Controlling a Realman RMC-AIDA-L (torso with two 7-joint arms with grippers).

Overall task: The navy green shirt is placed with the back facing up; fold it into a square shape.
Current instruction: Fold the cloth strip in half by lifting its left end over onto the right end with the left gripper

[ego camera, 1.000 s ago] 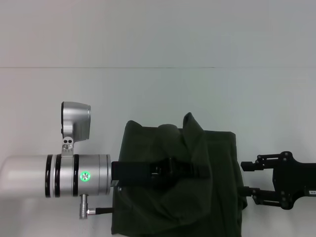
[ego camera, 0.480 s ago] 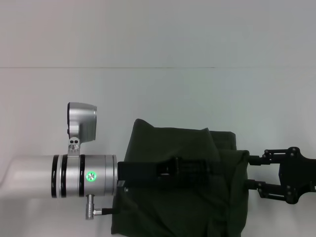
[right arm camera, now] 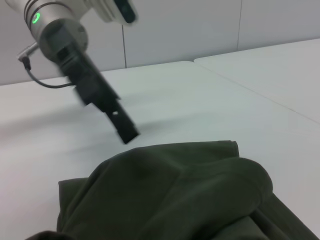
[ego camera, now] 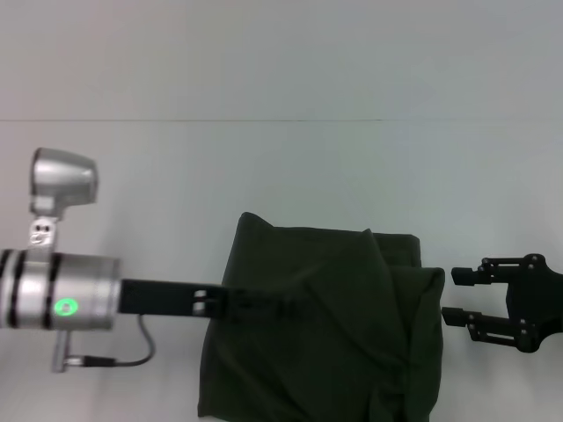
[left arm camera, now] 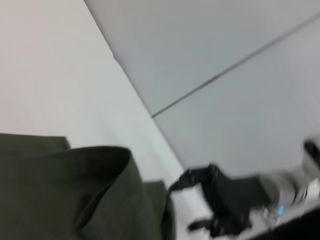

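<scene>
The navy green shirt [ego camera: 321, 325] lies bunched in a rough rectangle at six o'clock on the white worktop [ego camera: 281, 176]. The left claw [ego camera: 290, 303] reaches over its middle from nine o'clock; whether it is spread I cannot tell. The right claw [ego camera: 459, 295], spread and empty, sits just off the three o'clock edge. Good folding needs humps flattened and edges aligned first.

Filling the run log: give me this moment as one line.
navy green shirt: folded, lumpy | left gripper: over shirt | right gripper: open, beside shirt
</scene>
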